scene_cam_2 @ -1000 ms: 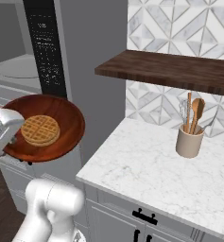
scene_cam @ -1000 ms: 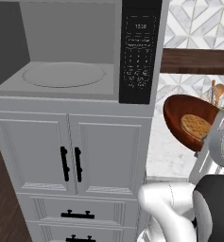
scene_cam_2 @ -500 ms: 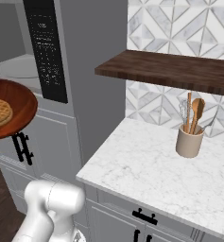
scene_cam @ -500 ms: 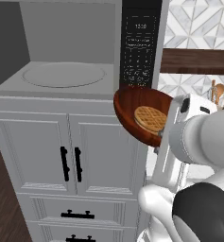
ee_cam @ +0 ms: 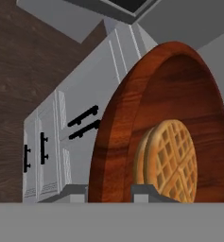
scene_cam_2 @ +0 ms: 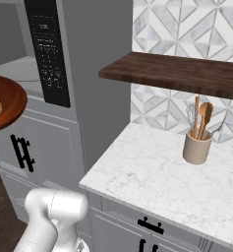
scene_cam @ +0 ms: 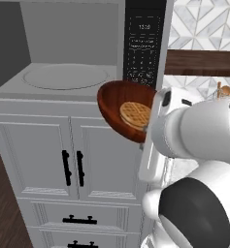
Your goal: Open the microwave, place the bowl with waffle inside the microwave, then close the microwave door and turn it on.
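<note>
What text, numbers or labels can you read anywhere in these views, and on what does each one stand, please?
Clock display at the top of the control panel of the microwave: digits too blurred to read with certainty.
Small white button labels below it: too small to read.
No writing on the bowl, waffle or utensil cup.

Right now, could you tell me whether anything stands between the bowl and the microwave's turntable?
Nothing visible does. The bowl, with the waffle in it, hangs just right of the microwave opening, and the turntable lies bare.
</note>
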You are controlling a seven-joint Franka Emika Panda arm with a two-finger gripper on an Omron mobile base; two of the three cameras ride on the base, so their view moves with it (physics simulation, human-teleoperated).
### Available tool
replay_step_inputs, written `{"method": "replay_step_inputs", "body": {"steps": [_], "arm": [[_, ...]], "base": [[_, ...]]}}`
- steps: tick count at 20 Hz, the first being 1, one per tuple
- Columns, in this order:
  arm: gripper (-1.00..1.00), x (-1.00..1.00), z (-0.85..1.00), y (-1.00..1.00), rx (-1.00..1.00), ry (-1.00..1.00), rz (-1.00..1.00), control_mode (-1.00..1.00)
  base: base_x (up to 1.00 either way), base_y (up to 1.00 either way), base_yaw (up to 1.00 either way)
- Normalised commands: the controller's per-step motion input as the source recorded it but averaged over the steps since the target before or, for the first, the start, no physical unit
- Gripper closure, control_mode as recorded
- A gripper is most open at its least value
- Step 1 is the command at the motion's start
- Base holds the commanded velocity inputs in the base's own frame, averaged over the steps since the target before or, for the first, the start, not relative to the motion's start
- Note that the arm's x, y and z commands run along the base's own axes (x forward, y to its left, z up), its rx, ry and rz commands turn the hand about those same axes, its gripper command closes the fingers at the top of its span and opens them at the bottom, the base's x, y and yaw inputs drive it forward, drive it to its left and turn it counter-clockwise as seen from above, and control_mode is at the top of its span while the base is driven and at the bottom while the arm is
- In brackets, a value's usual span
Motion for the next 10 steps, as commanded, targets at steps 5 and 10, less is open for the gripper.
{"method": "replay_step_inputs", "body": {"steps": [5,10], "arm": [[1.00,0.50,0.00,0.28,0.00,-0.04,0.01,-1.00],[1.00,0.47,0.00,0.57,-0.06,0.00,0.06,-1.00]], "base": [[0.00,0.00,0.00],[0.00,0.00,0.00]]}}
